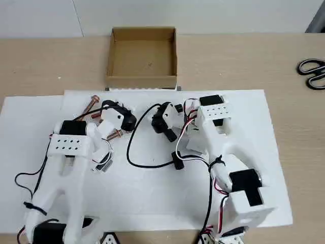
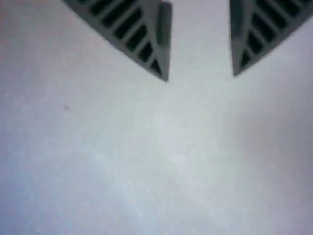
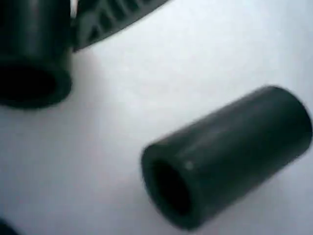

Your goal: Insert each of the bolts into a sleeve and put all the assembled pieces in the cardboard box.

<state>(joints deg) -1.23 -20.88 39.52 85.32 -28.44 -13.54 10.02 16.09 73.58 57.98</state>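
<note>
Black sleeve (image 3: 230,152), short smooth hollow cylinder

Black-handled scissors (image 1: 312,72) near the table's right edge, white sheet (image 1: 152,193) over wooden table (image 1: 228,61)

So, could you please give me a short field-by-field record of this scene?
cardboard box: empty, beyond the sheet
bolt: loose on white sheet, by the left arm
second bolt: loose, no sleeve on it
sleeve: black, lying on its side on the sheet
second sleeve: close by
left gripper: open, holding nothing
assembled pieces: none visible
</note>
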